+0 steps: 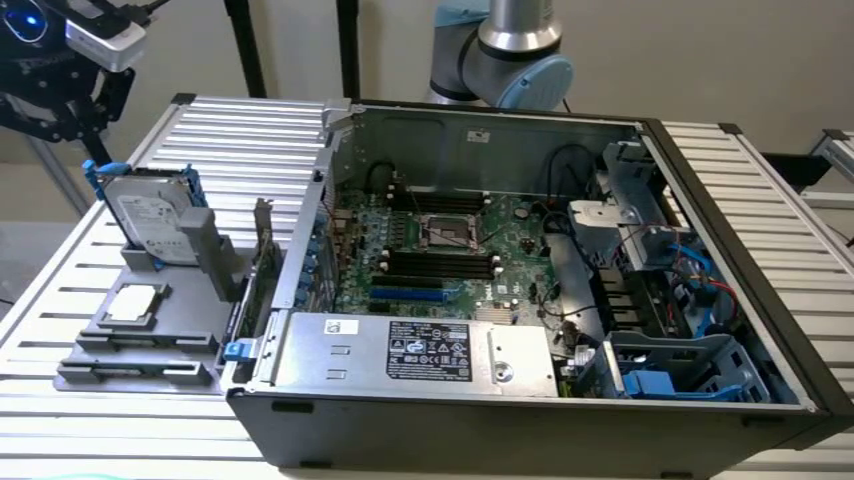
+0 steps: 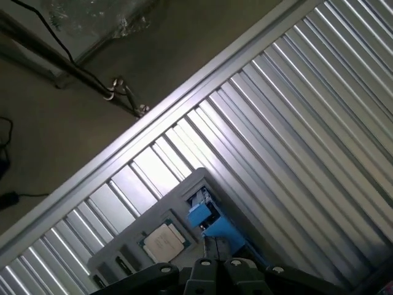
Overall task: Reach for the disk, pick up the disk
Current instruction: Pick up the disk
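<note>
One flat silver-grey metal disk (image 1: 150, 212) with blue plastic rails stands upright in a grey plastic holder (image 1: 200, 255) below my gripper (image 2: 215, 249), which is fully closed and empty. I judge the disk stiff, weighty and slick-faced, so I'd grip across its railed long edges.

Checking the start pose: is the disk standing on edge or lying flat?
Standing on edge, leaning slightly: the disk rises from the grey holder, its labelled face and blue rails showing.
</note>
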Robot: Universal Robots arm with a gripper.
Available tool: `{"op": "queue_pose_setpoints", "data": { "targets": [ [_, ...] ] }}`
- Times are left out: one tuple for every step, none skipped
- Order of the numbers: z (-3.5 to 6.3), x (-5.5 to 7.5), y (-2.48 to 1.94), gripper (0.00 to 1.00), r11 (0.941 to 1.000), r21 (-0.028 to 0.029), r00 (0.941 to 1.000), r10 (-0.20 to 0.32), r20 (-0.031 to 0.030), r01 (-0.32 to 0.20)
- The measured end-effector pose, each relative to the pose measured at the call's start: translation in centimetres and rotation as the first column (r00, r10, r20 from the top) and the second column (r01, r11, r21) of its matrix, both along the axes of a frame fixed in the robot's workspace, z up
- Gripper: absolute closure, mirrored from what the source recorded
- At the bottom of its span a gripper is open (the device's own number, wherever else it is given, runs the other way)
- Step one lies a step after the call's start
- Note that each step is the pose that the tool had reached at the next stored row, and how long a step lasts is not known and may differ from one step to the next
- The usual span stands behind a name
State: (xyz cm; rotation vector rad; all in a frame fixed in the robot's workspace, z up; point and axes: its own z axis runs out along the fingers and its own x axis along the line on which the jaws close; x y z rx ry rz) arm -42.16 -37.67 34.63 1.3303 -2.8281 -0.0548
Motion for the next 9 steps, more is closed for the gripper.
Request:
{"op": "queue_pose_setpoints", "data": {
  "targets": [
    [0.0,0.0,0.0,0.89,0.9998,0.0,0.9998,0.018,0.0,-0.018],
    [0.0,0.0,0.0,0.89,0.9994,0.0,0.9994,0.035,0.0,-0.035],
    [0.0,0.0,0.0,0.89,0.9986,0.0,0.9986,0.053,0.0,-0.053],
    [0.01,0.0,0.0,0.89,0.9975,0.0,0.9975,0.071,0.0,-0.071],
    [0.02,0.0,0.0,0.89,0.9962,0.0001,0.9962,0.087,0.0,-0.087],
    [0.04,0.0,0.0,0.89,0.9948,0.0002,0.9948,0.102,0.0,-0.102],
    [0.06,0.0,0.0,0.89,0.9933,0.0003,0.9933,0.115,0.0001,-0.115],
    [0.08,0.0,0.0,0.89,0.9919,0.0004,0.9919,0.127,0.0001,-0.127],
    [0.11,0.0,0.0,0.89,0.9903,0.0006,0.9903,0.139,0.0001,-0.139]
  ]
}}
